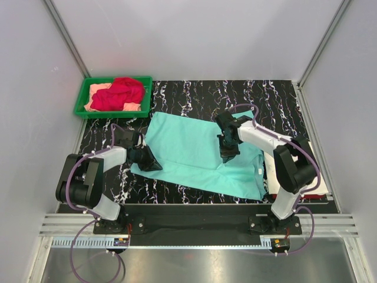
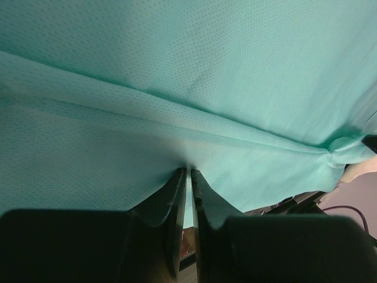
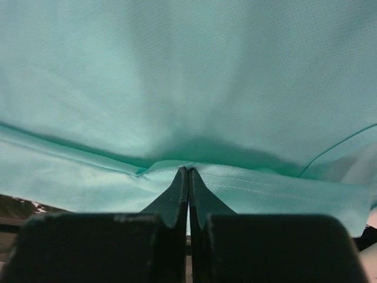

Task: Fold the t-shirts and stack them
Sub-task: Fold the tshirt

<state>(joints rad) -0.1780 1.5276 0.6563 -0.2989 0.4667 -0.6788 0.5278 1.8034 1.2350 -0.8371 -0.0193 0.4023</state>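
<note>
Jaws of left gripper (image 2: 188, 172) and right gripper (image 3: 188, 171) clamp mint-teal t-shirt (image 1: 185, 147).

Tray (image 1: 83, 97) behind t-shirt (image 1: 188, 154), leftward

A green tray (image 1: 112, 113) sits far-left on the black marbled table (image 1: 265, 100)

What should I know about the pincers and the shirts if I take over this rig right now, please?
The left pincer is shut on the mint-teal shirt at its left edge.
The right pincer is shut on a pinch of it further right.
That shirt lies spread between the arms, partly folded.
The red shirt and peach shirt sit bunched in the green tray, far left.
Done: one shirt laid out and gripped.
Left: finish folding it, then fold and stack the others.
</note>
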